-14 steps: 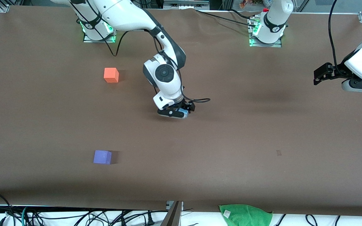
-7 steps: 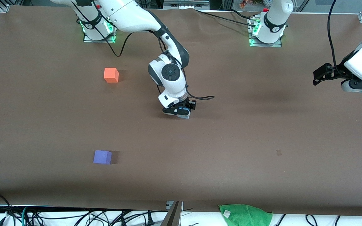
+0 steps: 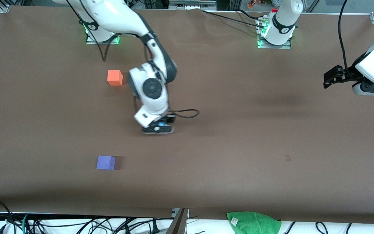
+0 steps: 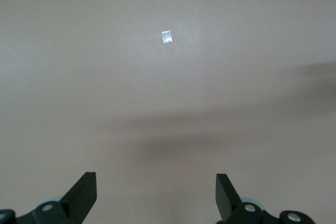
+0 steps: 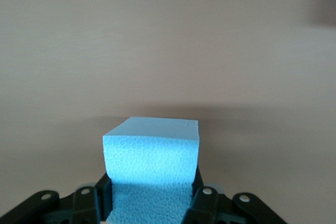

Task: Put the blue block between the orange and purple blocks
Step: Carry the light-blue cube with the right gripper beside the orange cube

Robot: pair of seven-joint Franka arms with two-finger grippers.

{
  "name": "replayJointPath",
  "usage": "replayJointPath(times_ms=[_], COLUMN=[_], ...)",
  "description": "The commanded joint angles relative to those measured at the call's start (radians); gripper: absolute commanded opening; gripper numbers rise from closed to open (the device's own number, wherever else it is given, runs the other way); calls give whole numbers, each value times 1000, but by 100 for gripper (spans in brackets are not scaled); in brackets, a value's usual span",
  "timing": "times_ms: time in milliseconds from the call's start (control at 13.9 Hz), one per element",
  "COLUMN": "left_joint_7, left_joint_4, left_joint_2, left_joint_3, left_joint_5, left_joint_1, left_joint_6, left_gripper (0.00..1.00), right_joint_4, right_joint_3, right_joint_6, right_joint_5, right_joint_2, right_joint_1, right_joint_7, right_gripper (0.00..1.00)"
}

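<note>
Blue block (image 5: 152, 166): riding clamped in the right gripper (image 3: 158, 127), mid-frame.
Gap: lying toward frame-left, between orange block (image 3: 114, 78) and purple block (image 3: 105, 162).
Left gripper (image 4: 156, 195): waiting, spread wide, holding nothing.

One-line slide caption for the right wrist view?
Right end effector shut on the blue block, carried above bare brown table.

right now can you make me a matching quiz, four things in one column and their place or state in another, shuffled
Things:
1. blue block
2. orange block
3. purple block
4. left hand

Places or states:
A. open, over bare table at the left arm's end
B. nearest the front camera
C. gripped in the right hand
D. on the table near the right arm's base

Pairs: 1-C, 2-D, 3-B, 4-A
</note>
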Motion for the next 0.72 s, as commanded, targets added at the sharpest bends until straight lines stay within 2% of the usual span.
replayJointPath(times_ms=[0,144,288,433,649], left_joint_7=[-7,-7,-7,-7,-7], left_joint_4=[-19,-19,-19,-19,-19], left_joint_2=[-17,-17,-17,-17,-17], left_joint_3=[6,6,6,6,6], left_joint_5=[-9,-9,-9,-9,-9], left_joint_1=[-8,-8,-6,-6,-6], left_joint_6=[10,8,8,7,5], left_gripper=[100,100,100,100,100], right_joint_4=[-276,-465,-602,-650,-649], right_joint_3=[-88,-125,-148,-148,-148], right_joint_6=[27,127,256,331,336], right_joint_5=[9,55,78,175,341], right_joint_2=[-207,-310,-344,-329,-295], right_joint_1=[-3,-25,-58,-92,-129], right_joint_7=[-201,-253,-357,-484,-655], right_gripper=[18,18,18,18,18])
